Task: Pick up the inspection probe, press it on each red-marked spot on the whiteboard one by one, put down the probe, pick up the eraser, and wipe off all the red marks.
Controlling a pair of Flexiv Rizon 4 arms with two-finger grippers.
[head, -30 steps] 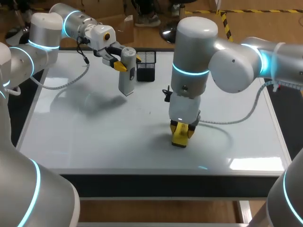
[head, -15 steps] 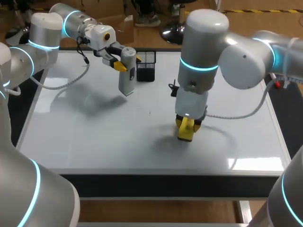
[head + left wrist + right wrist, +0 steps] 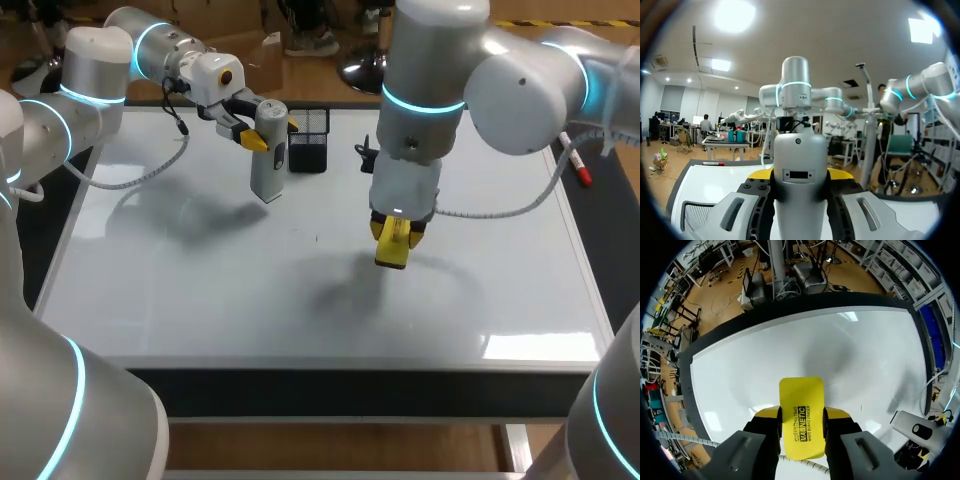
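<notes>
The inspection probe [image 3: 268, 150], a white and grey handheld unit, hangs upright over the back of the whiteboard [image 3: 180, 270]. My left gripper [image 3: 270, 132] is shut on its upper body, with a yellow tip on each side. In the left wrist view the probe [image 3: 800, 150] fills the gap of that gripper [image 3: 800, 182]. Above the board's middle my right gripper [image 3: 393, 238] is shut on the yellow eraser [image 3: 391, 252], which points down. The right wrist view shows the eraser [image 3: 801, 405] between the fingers of this gripper [image 3: 801, 416], over the whiteboard [image 3: 840, 355]. No red marks show on the board.
A black mesh holder [image 3: 310, 140] stands at the back edge, just right of the probe. A red marker [image 3: 578, 170] lies off the board's right side. The probe [image 3: 920, 430] also shows off to one side in the right wrist view.
My right arm has carried the eraser from the front middle of the board back and up, off the surface. The left arm and the probe have not moved.
</notes>
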